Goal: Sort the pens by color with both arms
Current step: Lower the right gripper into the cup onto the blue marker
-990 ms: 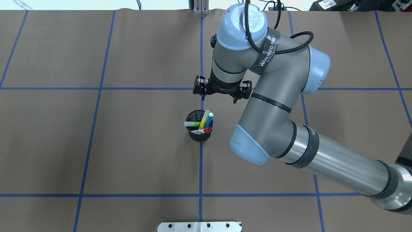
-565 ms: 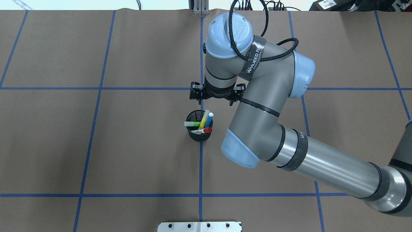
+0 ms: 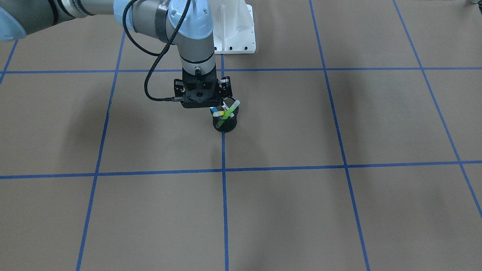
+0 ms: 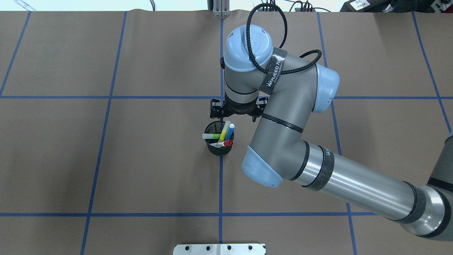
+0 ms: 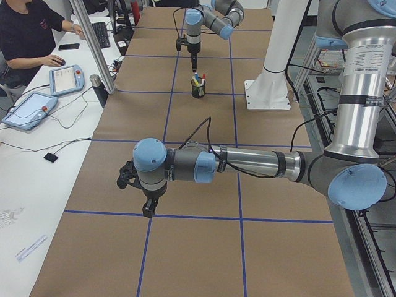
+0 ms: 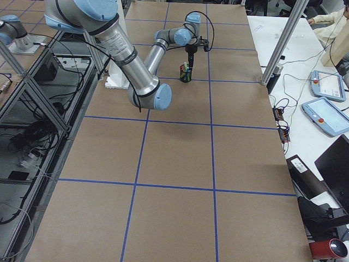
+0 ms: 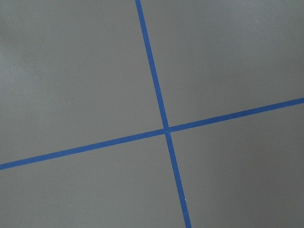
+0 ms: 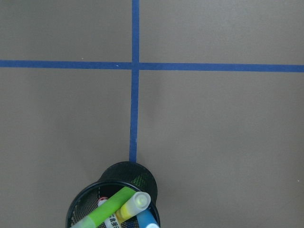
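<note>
My right gripper hangs just above the mesh cup holding the pens; it is open. The left gripper hovers over the tabletop; I cannot tell its opening.

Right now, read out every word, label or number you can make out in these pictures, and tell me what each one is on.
"WANJEED": white letters on the black strap around the right arm.
Dark print on the white pen in the mesh cup: too small to read.
White label in the overhead view's top right corner: too blurred to read.
</note>
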Robot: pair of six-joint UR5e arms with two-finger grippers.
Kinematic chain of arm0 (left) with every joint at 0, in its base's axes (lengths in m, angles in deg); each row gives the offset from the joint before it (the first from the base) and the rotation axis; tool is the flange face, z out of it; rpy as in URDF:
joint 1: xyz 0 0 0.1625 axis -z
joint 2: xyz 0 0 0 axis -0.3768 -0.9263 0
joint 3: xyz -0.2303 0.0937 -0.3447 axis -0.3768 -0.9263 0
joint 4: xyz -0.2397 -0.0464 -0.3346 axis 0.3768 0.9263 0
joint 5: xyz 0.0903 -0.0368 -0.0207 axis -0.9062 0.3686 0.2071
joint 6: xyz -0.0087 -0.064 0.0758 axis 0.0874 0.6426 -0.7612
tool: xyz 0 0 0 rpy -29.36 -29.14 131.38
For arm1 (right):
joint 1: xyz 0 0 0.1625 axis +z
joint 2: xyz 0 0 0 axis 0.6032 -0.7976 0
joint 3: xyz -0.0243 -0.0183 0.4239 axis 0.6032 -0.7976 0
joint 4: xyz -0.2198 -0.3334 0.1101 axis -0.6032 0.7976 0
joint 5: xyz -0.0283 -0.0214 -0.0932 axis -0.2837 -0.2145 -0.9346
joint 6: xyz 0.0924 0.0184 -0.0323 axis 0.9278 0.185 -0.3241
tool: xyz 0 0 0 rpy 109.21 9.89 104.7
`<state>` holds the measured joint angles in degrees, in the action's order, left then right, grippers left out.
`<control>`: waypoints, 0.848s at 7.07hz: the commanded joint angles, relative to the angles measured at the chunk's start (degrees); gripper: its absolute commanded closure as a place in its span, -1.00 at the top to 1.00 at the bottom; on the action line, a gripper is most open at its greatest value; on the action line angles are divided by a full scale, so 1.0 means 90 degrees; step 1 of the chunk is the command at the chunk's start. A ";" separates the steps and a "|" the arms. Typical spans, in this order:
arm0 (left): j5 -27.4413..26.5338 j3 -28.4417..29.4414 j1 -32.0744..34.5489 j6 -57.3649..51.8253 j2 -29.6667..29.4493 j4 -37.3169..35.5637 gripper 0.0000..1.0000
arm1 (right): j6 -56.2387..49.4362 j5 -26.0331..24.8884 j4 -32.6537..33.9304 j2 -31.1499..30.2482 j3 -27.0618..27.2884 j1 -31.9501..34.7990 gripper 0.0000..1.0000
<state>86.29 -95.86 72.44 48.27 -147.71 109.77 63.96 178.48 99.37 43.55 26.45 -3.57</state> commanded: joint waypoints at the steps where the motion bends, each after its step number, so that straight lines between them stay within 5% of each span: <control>1: 0.0000 0.0000 0.0000 0.0000 0.0000 0.0008 0.98 | -0.0379 0.0246 -0.0011 -0.0021 0.0003 -0.0015 0.79; 6: 0.0000 -0.0010 0.0000 -0.0010 0.0010 0.0008 0.98 | -0.0734 0.0317 -0.0585 0.0018 -0.0630 0.0102 0.64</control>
<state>86.29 -95.88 72.44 48.22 -147.65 109.82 57.70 181.36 96.64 43.48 22.89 -3.14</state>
